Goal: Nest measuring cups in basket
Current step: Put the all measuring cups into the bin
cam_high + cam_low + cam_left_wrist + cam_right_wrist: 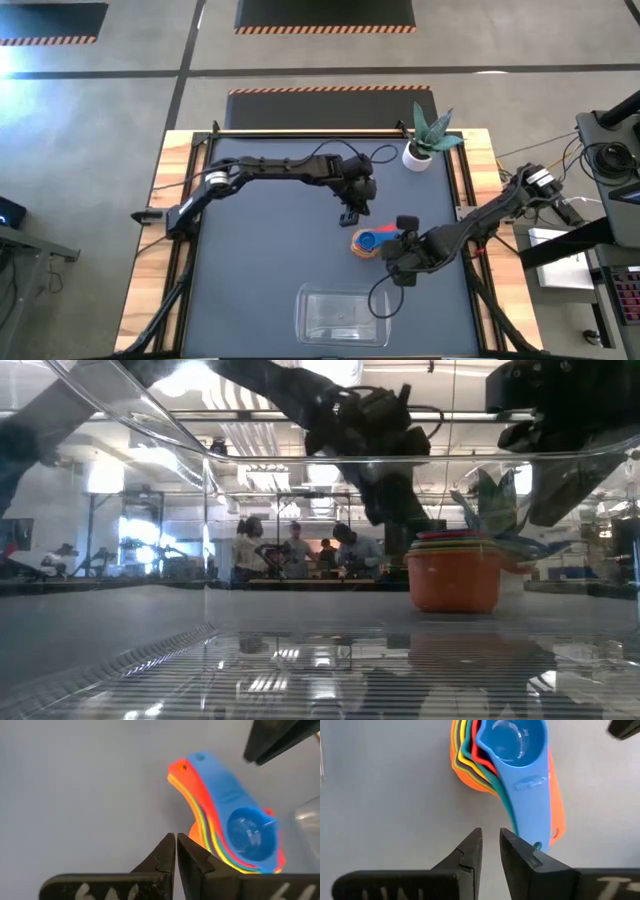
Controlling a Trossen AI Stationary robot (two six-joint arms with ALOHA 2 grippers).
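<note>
1. Right of centre in the high view, the measuring cups (367, 241) sit nested in one stack on the dark mat, blue on top, orange outermost at the bottom. They're on the table, not in the basket (343, 316), which is at the bottom centre of the frame, near but apart.
2. The right gripper (490, 851) hovers just off the handle ends with only a narrow gap between the fingers, holding nothing.
3. The left gripper (176, 855) is pinched fully together, empty, just beside the stack's other side.
4. Handling guess: stiff, light, slick plastic, and loosely nested, so the stack could fan apart or slide.
5. I'd pinch the bundled flat handles together, not the round bowl, so all seven lift as one.
</note>
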